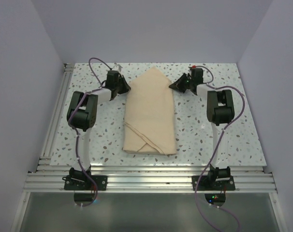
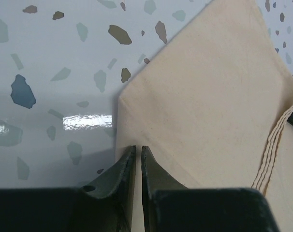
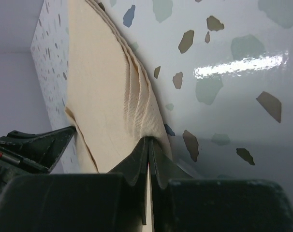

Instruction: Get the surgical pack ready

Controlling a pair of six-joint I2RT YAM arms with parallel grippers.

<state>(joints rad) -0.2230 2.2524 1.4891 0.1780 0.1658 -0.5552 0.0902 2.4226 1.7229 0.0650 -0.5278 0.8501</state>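
The tan cloth (image 1: 150,116) lies folded into a long bundle in the middle of the table, with a pointed flap at its far end. The steel tray, sachets and instruments are hidden. My left gripper (image 1: 125,88) is at the far left edge of the flap. In the left wrist view (image 2: 138,149) its jaws are nearly closed on the edge of the cloth (image 2: 209,96). My right gripper (image 1: 173,85) is at the far right edge. In the right wrist view (image 3: 149,140) it is shut and empty at the stacked folds of the cloth (image 3: 103,96).
The speckled table (image 1: 209,140) ends in metal rails at the left side (image 1: 57,116) and at the near edge (image 1: 151,181). Grey walls close in the back and both sides. Cables loop beside both arms.
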